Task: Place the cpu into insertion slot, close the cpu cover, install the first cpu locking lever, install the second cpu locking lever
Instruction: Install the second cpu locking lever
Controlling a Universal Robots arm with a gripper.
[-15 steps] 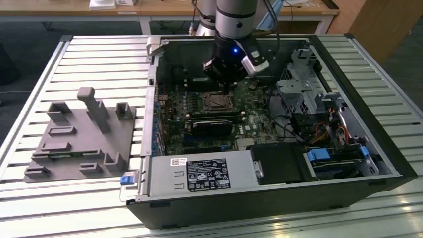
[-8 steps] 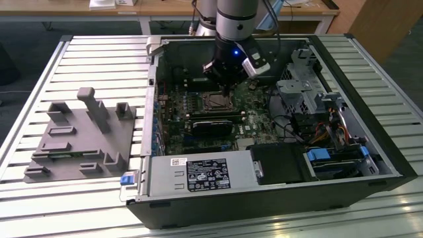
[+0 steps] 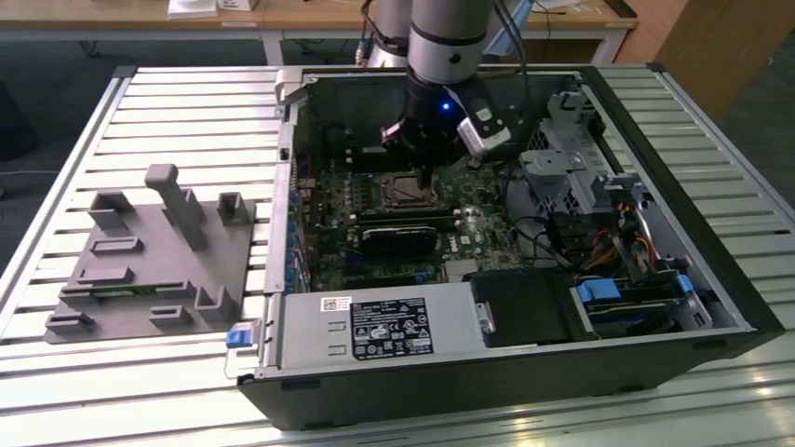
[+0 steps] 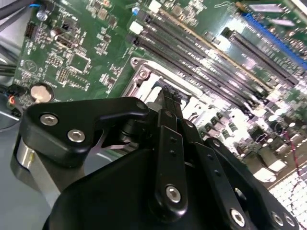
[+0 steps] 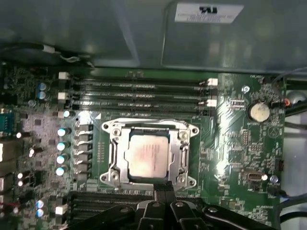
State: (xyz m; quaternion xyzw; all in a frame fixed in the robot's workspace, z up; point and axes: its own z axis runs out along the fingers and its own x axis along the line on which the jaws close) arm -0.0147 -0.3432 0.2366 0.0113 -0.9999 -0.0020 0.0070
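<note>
The cpu (image 5: 148, 153), a pale square chip, lies in the insertion slot (image 3: 404, 191) on the green motherboard. The cpu cover (image 5: 178, 151), a metal frame with a window, lies flat around the chip's edges. In the first wrist view I cannot tell how the locking levers stand. My gripper (image 5: 163, 186) is shut with nothing between its fingers, and its tip hovers just beside one edge of the socket frame. In the exterior view the gripper (image 3: 426, 174) hangs straight down over the socket inside the open case. In the second wrist view the narrow gripper (image 4: 169, 93) tip points at the socket's metal rim.
Memory slots (image 5: 139, 91) run along the socket's far side, and another row lies under the fingers. A black card (image 3: 397, 237), the power supply box (image 3: 379, 326) and a drive cage (image 3: 572, 168) crowd the case. A grey fixture (image 3: 155, 251) stands at the exterior view's left.
</note>
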